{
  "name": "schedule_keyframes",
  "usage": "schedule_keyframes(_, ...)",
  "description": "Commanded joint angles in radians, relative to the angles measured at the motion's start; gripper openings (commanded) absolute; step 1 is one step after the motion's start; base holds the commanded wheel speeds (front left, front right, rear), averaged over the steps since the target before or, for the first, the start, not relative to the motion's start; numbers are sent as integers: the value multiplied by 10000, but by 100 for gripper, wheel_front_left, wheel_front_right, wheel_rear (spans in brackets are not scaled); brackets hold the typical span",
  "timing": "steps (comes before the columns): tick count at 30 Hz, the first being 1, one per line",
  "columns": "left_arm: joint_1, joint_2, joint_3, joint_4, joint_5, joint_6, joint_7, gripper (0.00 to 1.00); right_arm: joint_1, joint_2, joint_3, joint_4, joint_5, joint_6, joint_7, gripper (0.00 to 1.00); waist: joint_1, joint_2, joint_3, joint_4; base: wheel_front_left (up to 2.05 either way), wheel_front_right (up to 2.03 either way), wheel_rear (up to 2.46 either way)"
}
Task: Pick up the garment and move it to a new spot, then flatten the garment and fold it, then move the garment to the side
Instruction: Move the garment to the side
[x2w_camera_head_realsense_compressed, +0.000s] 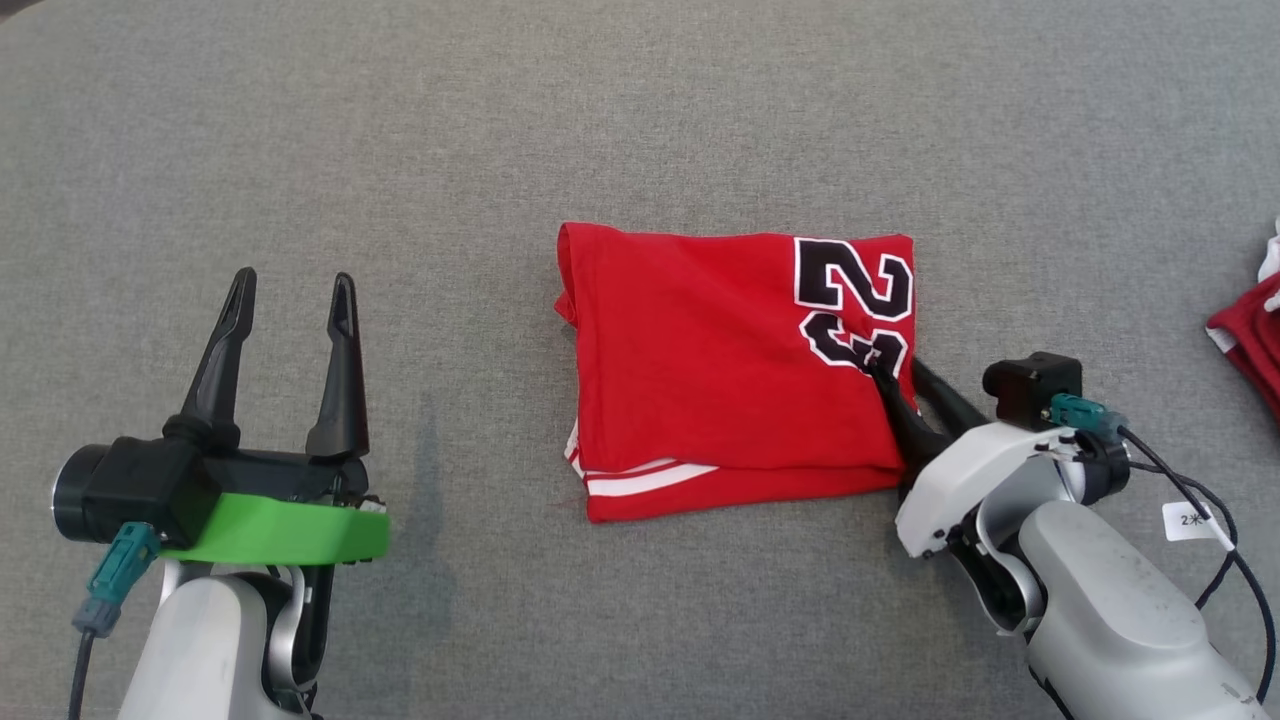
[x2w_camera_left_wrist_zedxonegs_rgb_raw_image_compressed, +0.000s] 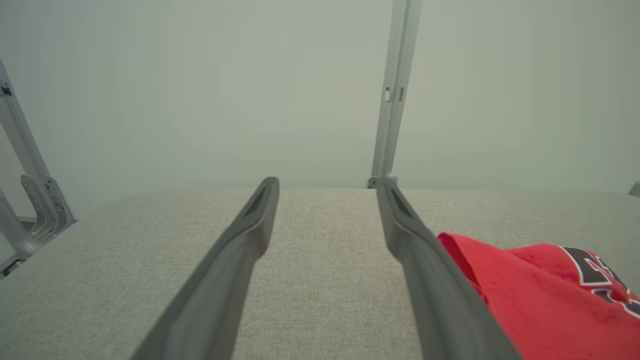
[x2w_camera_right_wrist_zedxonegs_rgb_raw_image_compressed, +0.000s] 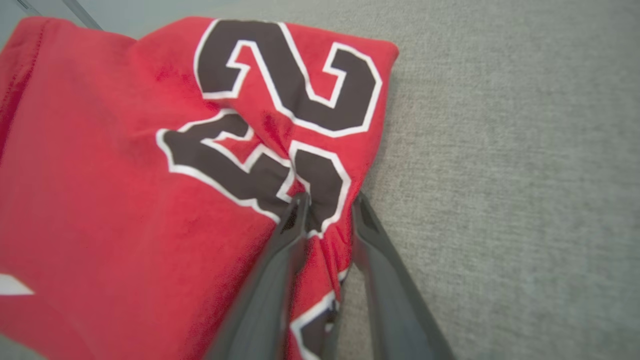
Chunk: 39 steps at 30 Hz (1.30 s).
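- The garment (x2w_camera_head_realsense_compressed: 720, 380) lies folded into a rough rectangle near the middle of the grey table (x2w_camera_head_realsense_compressed: 640, 120). Its printed number sits at its right end.
- The right gripper (x2w_camera_head_realsense_compressed: 897, 372) is at the garment's right edge, low on that number. One finger lies on top of the cloth and the other just outside the edge.
- In the right wrist view, the right gripper (x2w_camera_right_wrist_zedxonegs_rgb_raw_image_compressed: 330, 205) has its fingers drawn narrow on a pinch of the garment (x2w_camera_right_wrist_zedxonegs_rgb_raw_image_compressed: 125, 175). Cloth is bunched between them and puckers run toward the tips.
- The left gripper (x2w_camera_head_realsense_compressed: 293, 290) stands wide and holds nothing, well apart from the garment on its left.
- In the left wrist view, the left gripper (x2w_camera_left_wrist_zedxonegs_rgb_raw_image_compressed: 327, 200) points past the garment (x2w_camera_left_wrist_zedxonegs_rgb_raw_image_compressed: 550, 290), with bare table between its fingers.
- We judge the garment light, soft and limp. It will sag and may unfold if lifted by one corner.
- We would hold it through all the layers at the folded edge. Sliding it may keep the fold better than a high lift.
- The printed patch looks a little stiffer, so a pinch there may hold well.
- We count one folded garment, two grippers and one more red cloth (x2w_camera_head_realsense_compressed: 1250, 330) at the far right, cut off by the frame.
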<state>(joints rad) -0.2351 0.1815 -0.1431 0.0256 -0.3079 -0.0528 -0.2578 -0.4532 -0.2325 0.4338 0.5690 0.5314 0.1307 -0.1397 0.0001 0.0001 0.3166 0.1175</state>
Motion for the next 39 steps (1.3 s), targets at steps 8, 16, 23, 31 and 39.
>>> schedule_keyframes(8,182,81,240,-90,137,-55,-70,100,321,-605,788,-264,208,-9,-458,0,-1,-1,-292,-540,0,0,0)
schedule_keyframes(16,517,268,483,-422,134,36,-60,100,1139,-1382,803,-1375,19,-9,-449,0,-1,-1,-443,-1644,0,0,0)
schedule_keyframes(23,648,536,571,-817,112,88,178,100,2014,-2070,-63,-2422,-519,-7,-183,0,-1,-1,-313,-2690,0,0,0)
schedule_keyframes(31,330,951,566,-1415,286,128,713,100,1291,-2185,-272,-3553,-1258,-7,96,0,-1,-1,422,-3889,0,0,0)
schedule_keyframes(39,8,1297,480,-1882,403,99,1139,100,-330,-2926,-589,-3416,-1229,-9,-176,0,-1,-1,1139,-4442,0,0,0)
